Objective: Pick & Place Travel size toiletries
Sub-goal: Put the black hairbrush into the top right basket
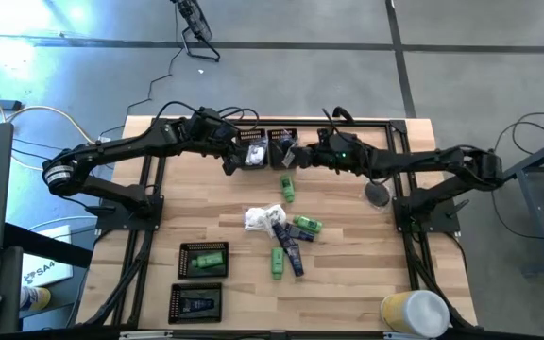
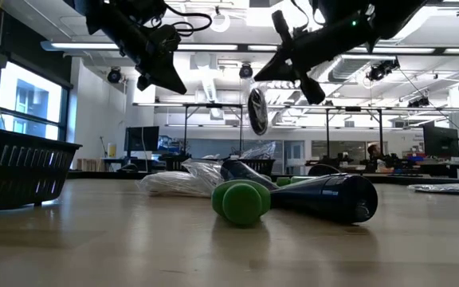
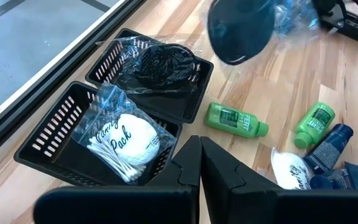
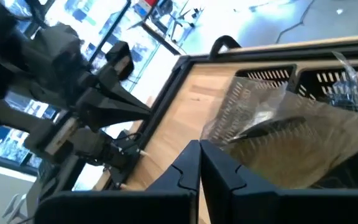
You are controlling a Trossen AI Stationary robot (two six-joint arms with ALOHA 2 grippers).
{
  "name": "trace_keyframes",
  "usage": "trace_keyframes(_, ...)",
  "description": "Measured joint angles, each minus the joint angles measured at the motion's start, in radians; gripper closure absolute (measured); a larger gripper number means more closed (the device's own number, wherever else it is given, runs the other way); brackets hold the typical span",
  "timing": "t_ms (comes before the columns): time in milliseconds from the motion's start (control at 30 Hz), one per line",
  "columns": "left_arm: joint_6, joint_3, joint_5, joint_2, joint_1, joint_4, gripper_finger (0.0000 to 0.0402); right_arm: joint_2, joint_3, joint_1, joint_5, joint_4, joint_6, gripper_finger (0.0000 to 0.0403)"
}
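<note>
My right gripper [image 1: 294, 158] hangs over the table's far middle, shut on a clear bag [image 4: 278, 130] holding a dark round piece [image 2: 257, 110]. My left gripper [image 3: 201, 155] hovers shut and empty beside it, above two black mesh trays. One tray [image 3: 48, 140] holds a white packet of swabs [image 3: 120, 140]. The other [image 3: 197, 74] holds a bagged dark piece [image 3: 157, 65]. On the table's middle lie green tubes [image 1: 287, 190], navy tubes [image 1: 292, 249] and white packets [image 1: 264, 219]. My right gripper pinches the clear bag by its upper edge [image 4: 225, 140] between its two shut fingers, coming nearly level from the table's right. The bag hangs below the fingertips with the dark round piece [image 3: 241, 28] in it, lifted clear of the table and trays.
Two more black mesh trays sit near the left front: one [image 1: 203, 258] with a green tube, one [image 1: 196, 302] with a navy tube. A grey round thing [image 1: 377, 194] lies at the right, a yellow and white roll [image 1: 414, 312] at the front right corner.
</note>
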Motion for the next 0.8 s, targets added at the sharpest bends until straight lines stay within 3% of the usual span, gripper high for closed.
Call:
trace_keyframes(533,0.0,0.0,-0.014,0.0,0.0,0.005,0.0401,0.018,0.001,-0.04,-0.032,0.053,-0.009,0.0401)
trace_keyframes(800,0.0,0.0,-0.019,0.0,0.0,0.004,0.0401,0.025,0.08,-0.037,-0.007,0.007,-0.066,0.0401)
